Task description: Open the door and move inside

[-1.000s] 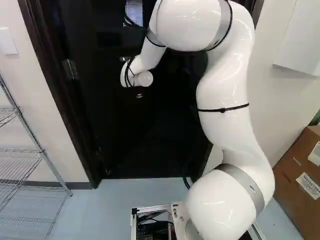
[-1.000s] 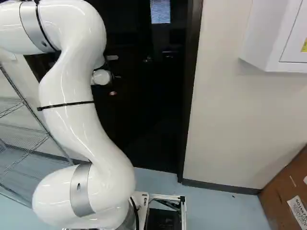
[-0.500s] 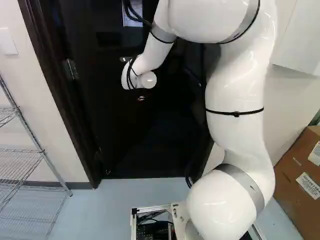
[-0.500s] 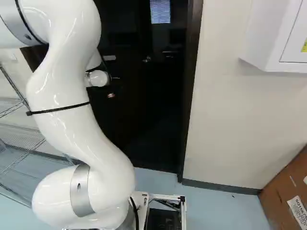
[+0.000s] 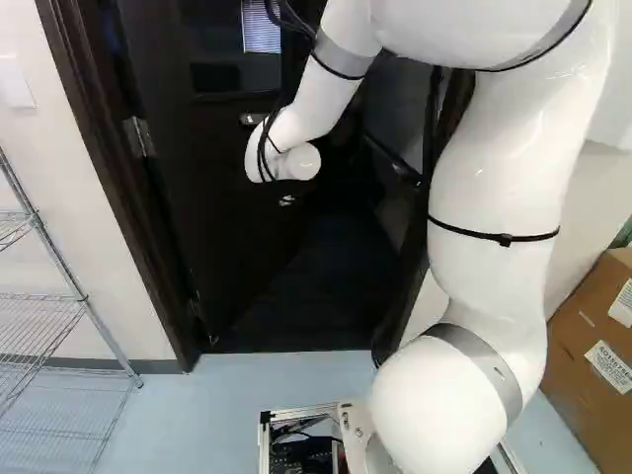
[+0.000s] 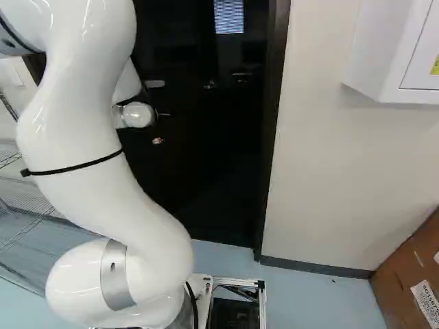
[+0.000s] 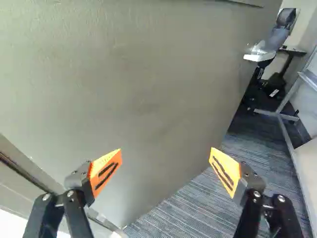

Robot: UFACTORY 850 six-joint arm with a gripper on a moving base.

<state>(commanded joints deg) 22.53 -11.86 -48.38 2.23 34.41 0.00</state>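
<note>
The gripper [image 6: 163, 115] barely shows past the white wrist in the right base view, its fingertips hidden. A dark door [image 5: 232, 237] stands ahead of the base and appears ajar. Metal fittings show close to the wrist, one a silver piece [image 6: 154, 83] just above it, another a small lock-like piece [image 5: 286, 200] below. In the wrist view the gripper [image 7: 165, 156] is open, with no object held between its orange pads. A broad grey surface [image 7: 124, 84], apparently a door face, spreads ahead of and beneath it; contact cannot be told.
Striped carpet [image 7: 183, 208] runs past the grey surface's edge, toward a chair [image 7: 277, 37] and a metal frame [image 7: 287, 124]. A wire shelf [image 5: 49, 326] stands left of the doorway. Right of it are a white wall cabinet [image 6: 391, 55] and a cardboard box [image 6: 411, 274].
The arm has drawn its wrist back toward the base. The fittings beside it have shifted along, so the door seems to swing baseward; more grey shows beyond it. The base has not moved.
</note>
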